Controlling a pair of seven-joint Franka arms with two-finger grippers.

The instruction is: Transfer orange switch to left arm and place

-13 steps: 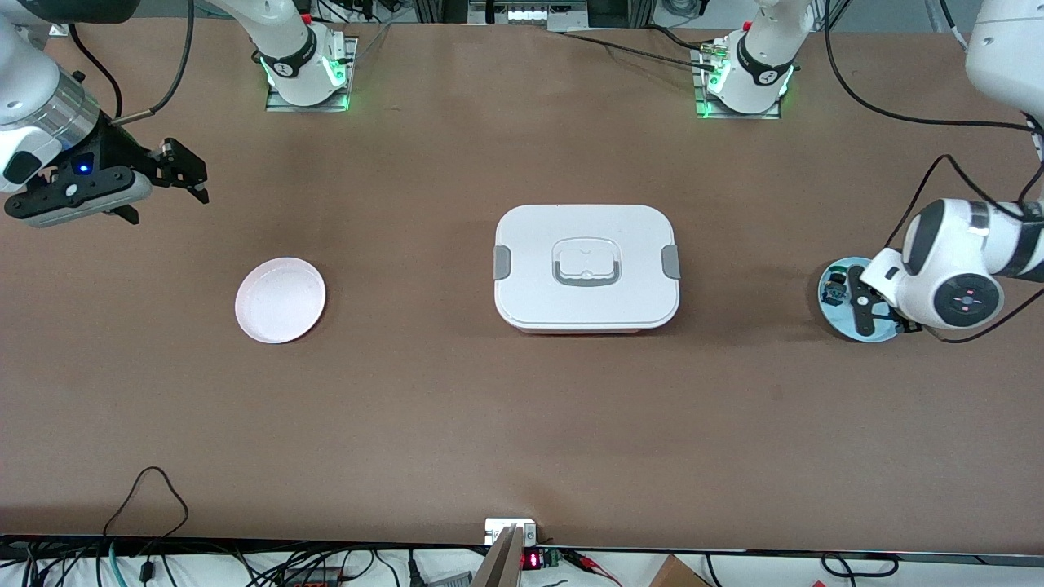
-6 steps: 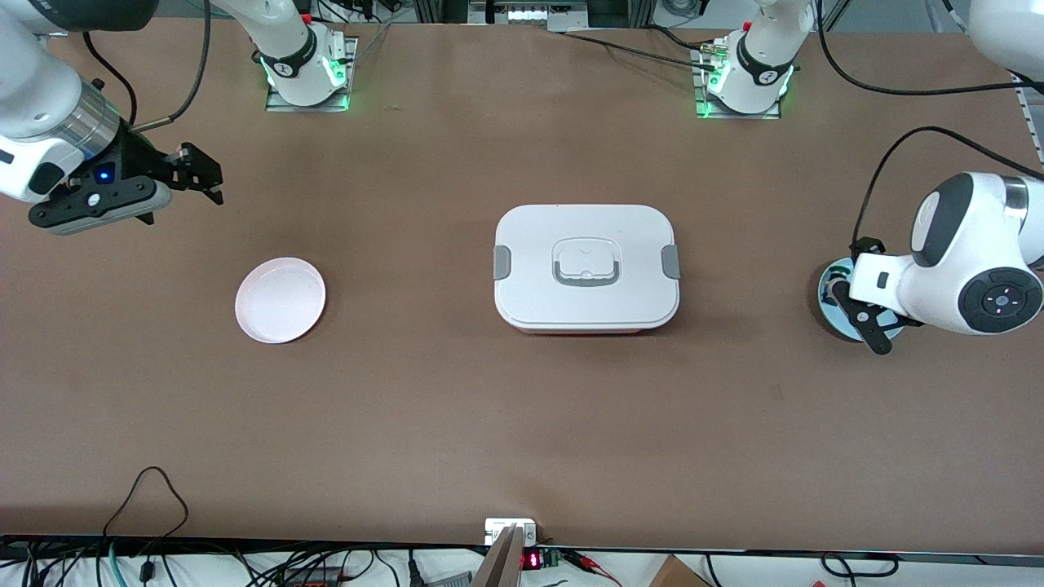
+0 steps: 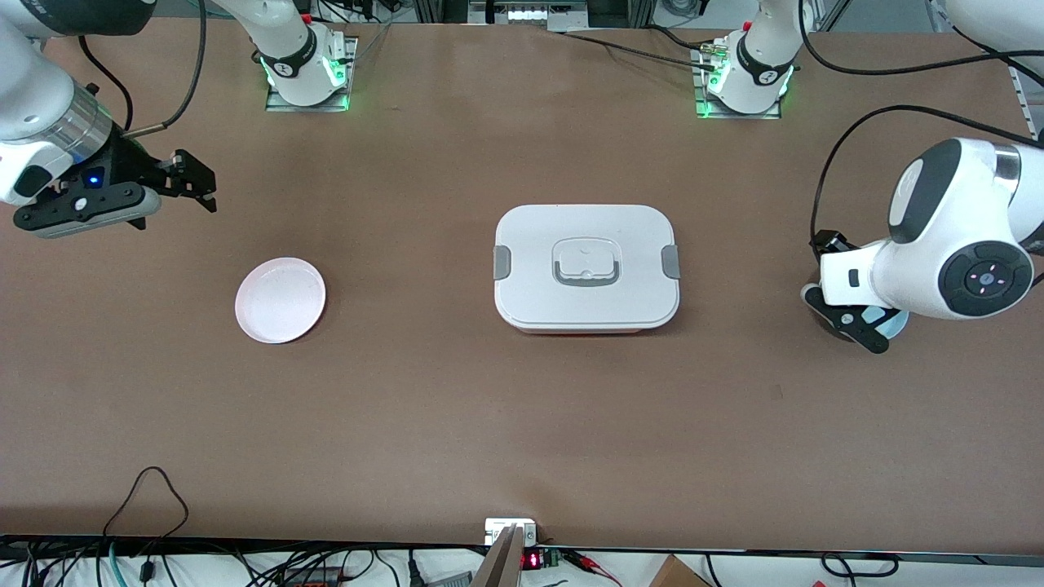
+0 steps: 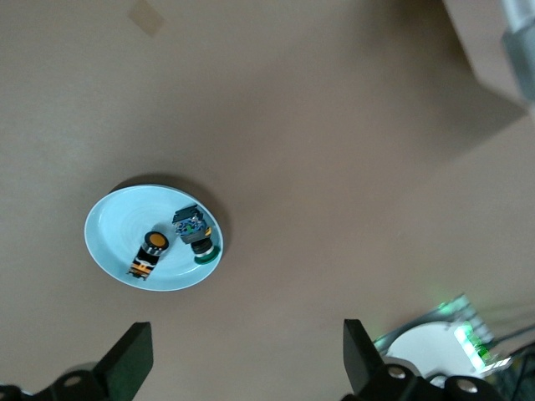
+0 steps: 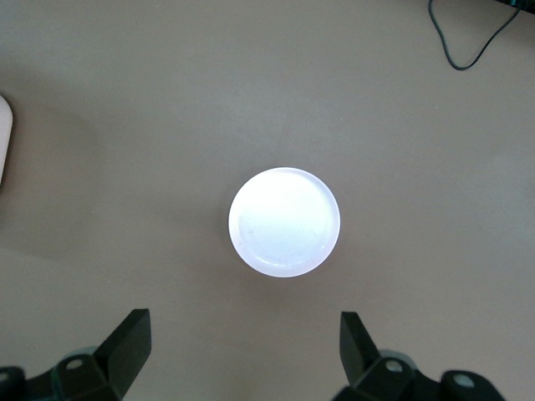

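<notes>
The left gripper (image 3: 844,314) is seen at the right edge of the front view, hung over the light blue plate (image 3: 895,324) at the left arm's end of the table; its fingers (image 4: 129,363) are spread wide apart with nothing between them. In the lower left of the left wrist view, the orange switch (image 4: 149,252) is shown lying on its side on that plate (image 4: 113,230), just beside the green-capped switch (image 4: 197,236) (the two appear slightly apart). The white box (image 3: 586,267) is found at the centre of the front view, lid on, well apart from both plates. At the upper left of the front view the right gripper (image 3: 186,178) is held above bare table, fingers (image 5: 129,342) likewise wide apart and empty. The pale pink plate (image 3: 280,299) sits at centre left, nearer the front camera than the table under that gripper.
</notes>
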